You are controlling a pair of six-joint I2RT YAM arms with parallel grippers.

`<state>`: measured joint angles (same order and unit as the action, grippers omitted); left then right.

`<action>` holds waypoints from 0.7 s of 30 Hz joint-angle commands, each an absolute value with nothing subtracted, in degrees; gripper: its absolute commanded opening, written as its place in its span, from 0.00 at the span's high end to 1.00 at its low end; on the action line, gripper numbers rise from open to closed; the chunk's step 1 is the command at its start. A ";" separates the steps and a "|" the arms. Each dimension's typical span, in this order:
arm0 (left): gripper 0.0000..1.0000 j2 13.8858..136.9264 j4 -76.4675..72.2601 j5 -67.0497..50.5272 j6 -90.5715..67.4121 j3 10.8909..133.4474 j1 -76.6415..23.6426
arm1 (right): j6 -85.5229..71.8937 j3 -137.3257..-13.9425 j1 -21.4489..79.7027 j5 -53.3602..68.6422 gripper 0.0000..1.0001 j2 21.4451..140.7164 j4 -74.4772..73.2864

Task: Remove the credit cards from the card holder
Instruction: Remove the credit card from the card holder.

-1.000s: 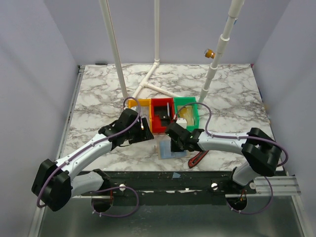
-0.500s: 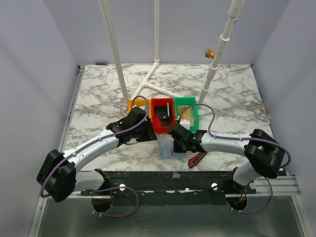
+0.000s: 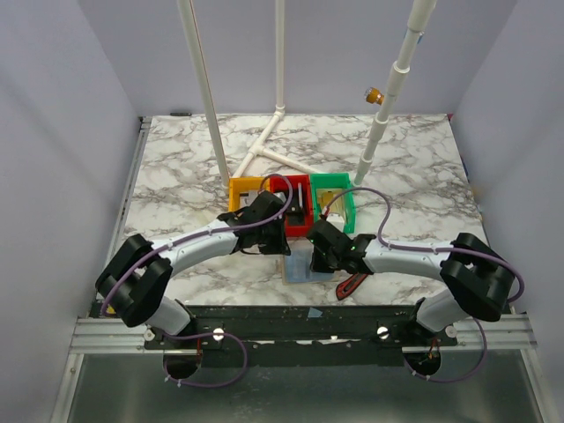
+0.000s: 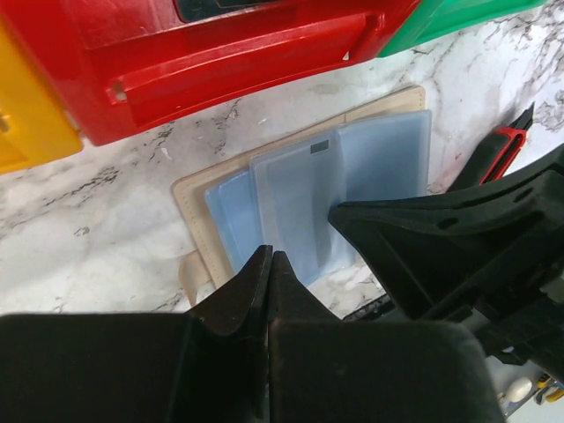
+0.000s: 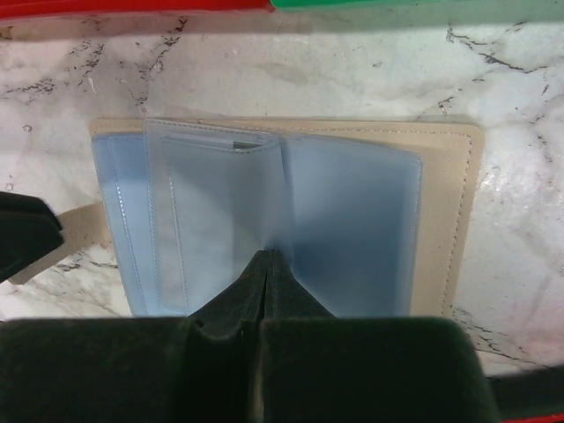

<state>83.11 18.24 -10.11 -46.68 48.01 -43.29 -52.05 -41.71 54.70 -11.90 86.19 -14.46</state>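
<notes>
The card holder (image 3: 297,269) lies open on the marble just in front of the bins, a tan cover (image 5: 445,211) with blue-grey see-through pockets (image 4: 300,198). My left gripper (image 4: 269,256) is shut, its tips at the near-left edge of those pockets, and nothing shows between them. From the other side my right gripper (image 5: 271,256) is shut too, its tips resting on the middle fold of the pockets. Seen from above, the left gripper (image 3: 282,249) and right gripper (image 3: 312,259) are close but apart over the holder. I cannot make out the credit cards; the pockets hide whatever they hold.
Yellow (image 3: 244,189), red (image 3: 284,191) and green (image 3: 335,194) bins stand in a row right behind the holder. A red-and-black tool (image 3: 352,284) lies to its right near the table's front edge. White pipes (image 3: 273,150) rise and lie at the back.
My left arm swung right and down to the holder, and its gripper went from open to shut. The right gripper stayed shut on the holder, shifting only slightly.
</notes>
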 commanded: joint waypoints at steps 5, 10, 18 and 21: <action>1.00 89.14 14.28 -13.42 -45.26 50.23 -45.22 | -52.54 -37.58 53.09 -8.60 0.99 86.90 -14.60; 1.00 91.08 14.30 -13.32 -45.35 50.10 -45.45 | -52.56 -37.10 52.59 -8.13 0.99 86.59 -14.16; 1.00 93.05 13.19 -14.02 -45.26 50.43 -46.40 | -52.57 -36.38 52.04 -7.32 0.99 86.22 -13.63; 1.00 93.96 13.18 -14.04 -45.26 51.10 -46.90 | -52.56 -36.13 51.99 -7.20 0.99 86.00 -13.54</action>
<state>92.33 14.59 -12.73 -46.06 49.10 -45.93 -52.77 -38.70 52.38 -7.25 84.71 -10.52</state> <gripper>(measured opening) 0.008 0.007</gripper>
